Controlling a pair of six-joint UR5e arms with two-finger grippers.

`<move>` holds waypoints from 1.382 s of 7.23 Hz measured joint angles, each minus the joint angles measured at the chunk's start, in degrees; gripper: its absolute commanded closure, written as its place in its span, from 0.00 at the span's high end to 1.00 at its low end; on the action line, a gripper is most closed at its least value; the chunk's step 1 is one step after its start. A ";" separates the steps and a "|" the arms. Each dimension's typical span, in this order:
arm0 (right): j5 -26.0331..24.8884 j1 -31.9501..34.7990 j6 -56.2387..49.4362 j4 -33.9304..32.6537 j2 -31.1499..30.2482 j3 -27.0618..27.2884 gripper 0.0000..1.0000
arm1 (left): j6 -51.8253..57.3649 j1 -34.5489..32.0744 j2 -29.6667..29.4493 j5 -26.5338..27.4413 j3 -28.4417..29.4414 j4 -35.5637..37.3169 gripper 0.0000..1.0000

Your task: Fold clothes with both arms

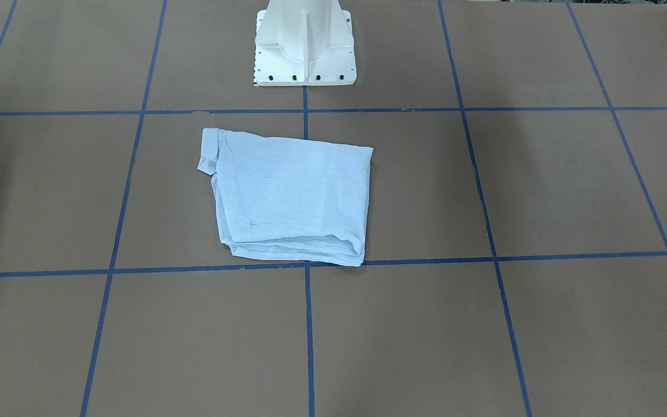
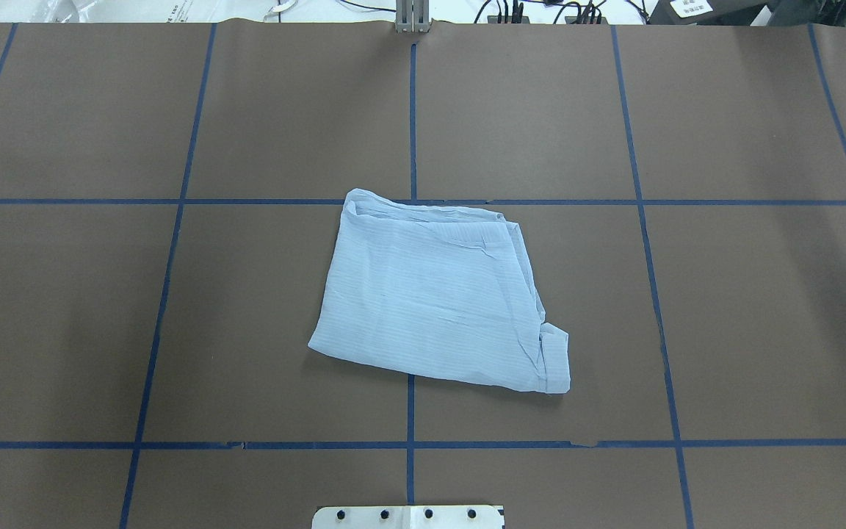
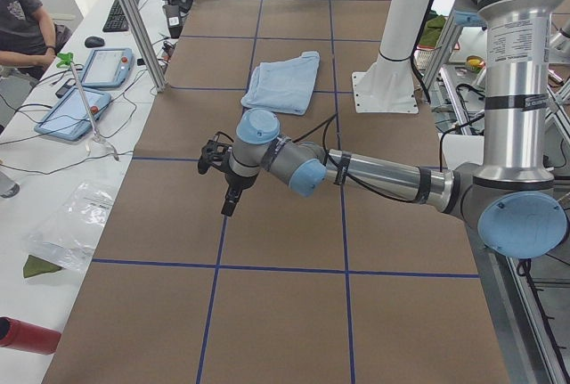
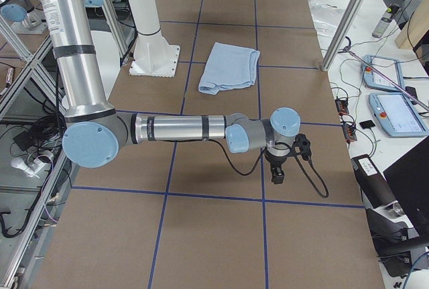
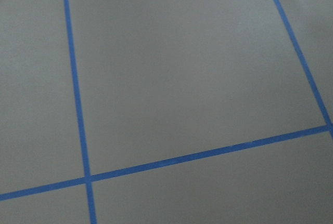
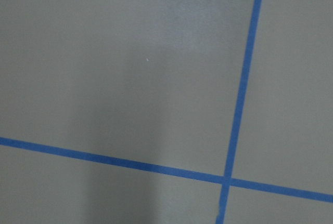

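The light-blue striped shirt lies folded into a rough rectangle on the brown table, just in front of the robot's base; it also shows in the overhead view and both side views. Neither gripper touches it. My left arm stretches out low over the table to my left, its black gripper pointing down far from the shirt. My right arm does the same on my right, gripper pointing down. Both are open. Both wrist views show only bare table and blue tape.
The white pedestal base stands behind the shirt. Blue tape lines divide the table into squares. Aluminium posts stand at the far edge. Tablets and a seated operator are beyond it.
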 measured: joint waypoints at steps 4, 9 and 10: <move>-0.15 1.10 0.50 -1.44 -6.68 6.84 1.00 | -0.58 -0.38 1.90 -0.23 2.19 0.49 1.00; 0.24 1.72 2.55 -20.72 -9.62 21.90 1.00 | 15.60 -6.41 1.01 -0.09 -2.57 19.89 1.00; 0.39 2.00 2.63 -21.33 -10.67 22.12 1.00 | 19.20 -8.56 0.91 -0.07 -0.94 21.30 1.00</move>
